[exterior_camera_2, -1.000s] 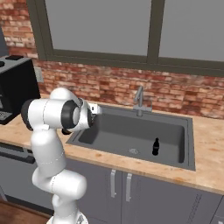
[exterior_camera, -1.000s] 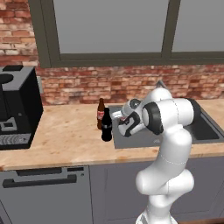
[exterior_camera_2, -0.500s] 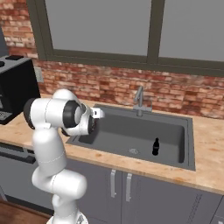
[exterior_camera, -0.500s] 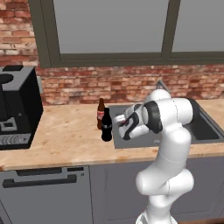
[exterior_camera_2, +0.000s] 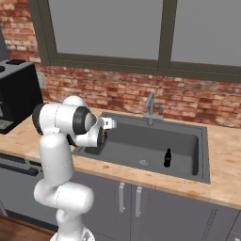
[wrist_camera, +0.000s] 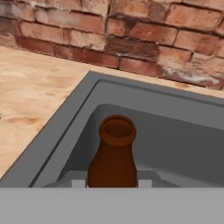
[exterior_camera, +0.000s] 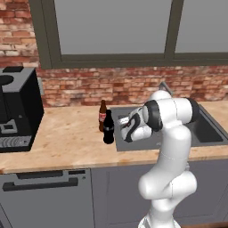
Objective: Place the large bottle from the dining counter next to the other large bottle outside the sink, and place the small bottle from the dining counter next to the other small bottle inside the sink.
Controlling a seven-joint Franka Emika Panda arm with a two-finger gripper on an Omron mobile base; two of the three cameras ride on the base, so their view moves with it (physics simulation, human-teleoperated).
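Red brick wall (exterior_camera: 133,87) running under a big dark-framed window (exterior_camera: 111,31), wooden counter (exterior_camera: 67,142) below, grey cabinets (exterior_camera_2: 141,202) underneath, black coffee machine (exterior_camera: 18,109) at left.

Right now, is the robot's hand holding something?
Gripper: shut on the brown bottle, above the sink.

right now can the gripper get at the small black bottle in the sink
Probably reachable: the sink is open above and nothing stands around the black bottle. But the gripper is shut on a brown bottle, so it couldn't grasp it.
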